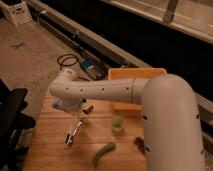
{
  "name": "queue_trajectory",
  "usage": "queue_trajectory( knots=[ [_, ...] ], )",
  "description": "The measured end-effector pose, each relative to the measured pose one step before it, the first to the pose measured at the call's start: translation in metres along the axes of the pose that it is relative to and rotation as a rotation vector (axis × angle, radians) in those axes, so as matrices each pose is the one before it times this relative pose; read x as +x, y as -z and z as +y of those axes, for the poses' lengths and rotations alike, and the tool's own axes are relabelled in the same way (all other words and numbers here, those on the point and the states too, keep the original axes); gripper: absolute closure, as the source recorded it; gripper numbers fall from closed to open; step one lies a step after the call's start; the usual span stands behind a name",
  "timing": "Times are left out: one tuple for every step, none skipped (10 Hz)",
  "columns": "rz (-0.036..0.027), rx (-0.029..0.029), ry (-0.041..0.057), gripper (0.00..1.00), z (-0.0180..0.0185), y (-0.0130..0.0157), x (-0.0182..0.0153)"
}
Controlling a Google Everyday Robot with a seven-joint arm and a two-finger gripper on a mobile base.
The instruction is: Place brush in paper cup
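Note:
A long slim pale utensil [73, 132] lies slanted on the wooden table [45, 150], left of centre. It looks like the brush, though its head is not plain enough to be sure. The paper cup [117, 123], small and pale green, stands upright near the table's middle, to the right of the utensil. My gripper [74, 108] hangs under the white wrist just above the utensil's upper end. It is mostly hidden by the arm [110, 90].
An orange bin [131, 75] stands at the back of the table, partly behind the arm. A green vegetable-like thing [103, 153] lies near the front, and a small brown thing [139, 144] lies to its right. Cables [67, 61] lie on the floor, and a black chair [11, 117] stands at left.

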Motion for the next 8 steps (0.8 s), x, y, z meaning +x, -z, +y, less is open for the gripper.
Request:
queue_trajectory(
  knots=[
    [0.01296, -0.01336, -0.04316, 1.0, 0.0165, 0.00709, 0.01219],
    [0.01279, -0.01264, -0.04742, 1.0, 0.0162, 0.00747, 0.01302],
    [0.00673, -0.00664, -0.05257, 1.0, 0.01491, 0.00599, 0.01174],
    [0.00933, -0.00647, -0.06122, 1.0, 0.01676, 0.00561, 0.01367],
    [0.00652, -0.00553, -0.05932, 1.0, 0.01558, 0.00423, 0.01265],
    [0.0079, -0.00957, -0.05886, 1.0, 0.01612, 0.00393, 0.01321],
    [0.00799, -0.01662, -0.05908, 1.0, 0.0174, 0.00382, 0.01466],
    [0.00482, -0.01281, -0.03623, 1.0, 0.01126, 0.00133, 0.01028]
  ],
)
